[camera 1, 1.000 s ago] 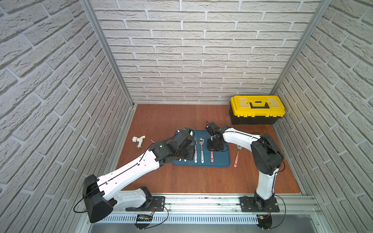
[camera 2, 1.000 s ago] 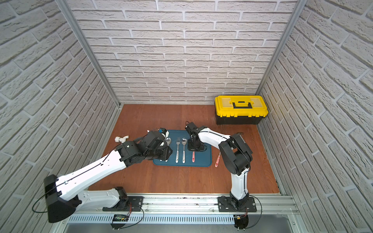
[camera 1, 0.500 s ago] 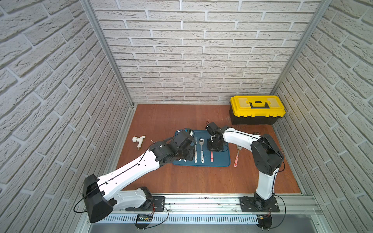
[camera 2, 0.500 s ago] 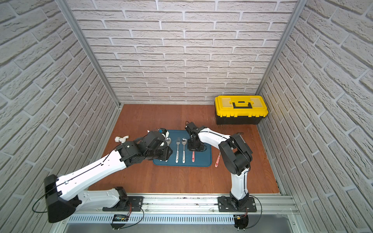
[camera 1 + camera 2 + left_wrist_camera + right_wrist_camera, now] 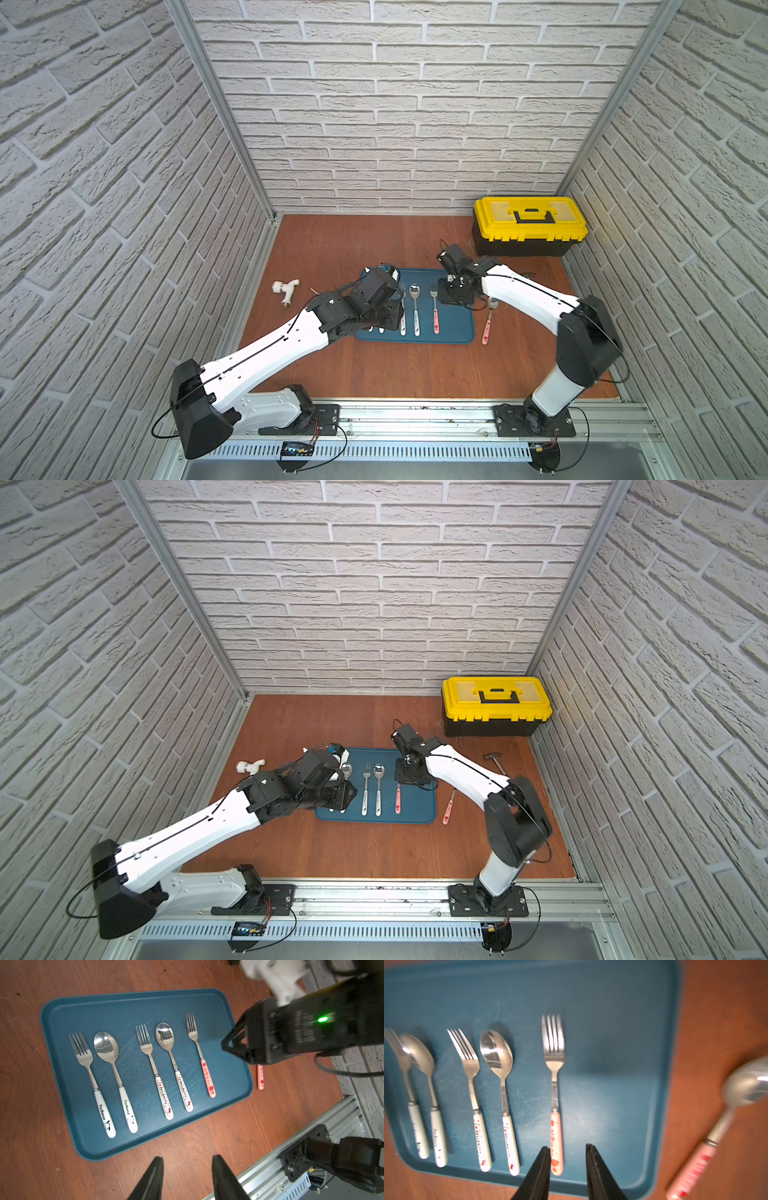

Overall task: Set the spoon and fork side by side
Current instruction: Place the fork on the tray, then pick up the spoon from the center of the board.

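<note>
We see the pink fork (image 5: 554, 1076) lying flat on the blue tray (image 5: 128, 1007), last in a row after two white-handled pairs (image 5: 163, 1098). Its partner, the pink spoon (image 5: 745, 1086), lies off the tray on the tabletop (image 5: 399, 370), just beside the rim on the right arm's side. The right end effector (image 5: 568, 1148) hangs close by the fork's handle, narrowly parted and gripping nothing. The left end effector (image 5: 186, 1160) hovers near the tray's front edge, also parted and empty.

We judge the step in hand to be fetching that spoon. We should rise clear of the fork first, so as not to nudge it. Then we take the spoon across its handle and lay it in the bare strip between fork and rim, parallel, bowl pointing like the others.

The tabletop is reddish wood and the tray is scuffed. White brick walls close three sides, with a yellow toolbox (image 5: 530, 226) at the back and a white pipe fitting (image 5: 286, 289) on the left.
</note>
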Robot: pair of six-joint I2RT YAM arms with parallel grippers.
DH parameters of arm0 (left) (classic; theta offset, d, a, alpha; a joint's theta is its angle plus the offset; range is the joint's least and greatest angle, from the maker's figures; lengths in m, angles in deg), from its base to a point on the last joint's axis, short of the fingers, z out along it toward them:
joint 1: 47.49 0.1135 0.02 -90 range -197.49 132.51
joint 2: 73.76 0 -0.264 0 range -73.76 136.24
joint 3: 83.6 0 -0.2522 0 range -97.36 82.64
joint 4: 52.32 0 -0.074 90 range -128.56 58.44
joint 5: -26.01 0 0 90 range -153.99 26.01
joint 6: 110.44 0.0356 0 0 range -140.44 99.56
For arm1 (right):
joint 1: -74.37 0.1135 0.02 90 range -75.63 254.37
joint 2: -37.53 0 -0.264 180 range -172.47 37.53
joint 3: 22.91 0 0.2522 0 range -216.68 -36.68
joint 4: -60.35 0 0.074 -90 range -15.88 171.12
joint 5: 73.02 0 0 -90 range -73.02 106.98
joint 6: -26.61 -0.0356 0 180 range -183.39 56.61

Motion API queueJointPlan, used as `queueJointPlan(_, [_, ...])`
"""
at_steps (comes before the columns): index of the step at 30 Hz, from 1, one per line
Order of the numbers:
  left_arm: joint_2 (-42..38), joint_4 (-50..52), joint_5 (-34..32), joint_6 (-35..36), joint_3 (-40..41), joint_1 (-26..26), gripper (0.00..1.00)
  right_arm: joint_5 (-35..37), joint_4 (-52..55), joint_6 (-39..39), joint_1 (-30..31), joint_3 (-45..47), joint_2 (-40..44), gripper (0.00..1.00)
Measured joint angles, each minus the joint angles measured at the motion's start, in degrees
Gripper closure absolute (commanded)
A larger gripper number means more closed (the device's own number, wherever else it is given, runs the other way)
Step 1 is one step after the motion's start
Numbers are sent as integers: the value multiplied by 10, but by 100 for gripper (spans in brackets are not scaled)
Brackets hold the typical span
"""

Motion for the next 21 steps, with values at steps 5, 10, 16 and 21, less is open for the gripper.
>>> queueJointPlan(5, [0,-5,4,1,0,0,56,44,24,-4,-71,76,92,64])
queueJointPlan(10, [0,-8,9,5,0,0,55,49,44,-5,-111,168,102,60])
queueJointPlan(16, [1,-9,13,11,0,0,55,21,30,-9,-118,217,93,58])
queueJointPlan(21, [3,-9,13,14,0,0,55,7,7,-14,-121,228,75,58])
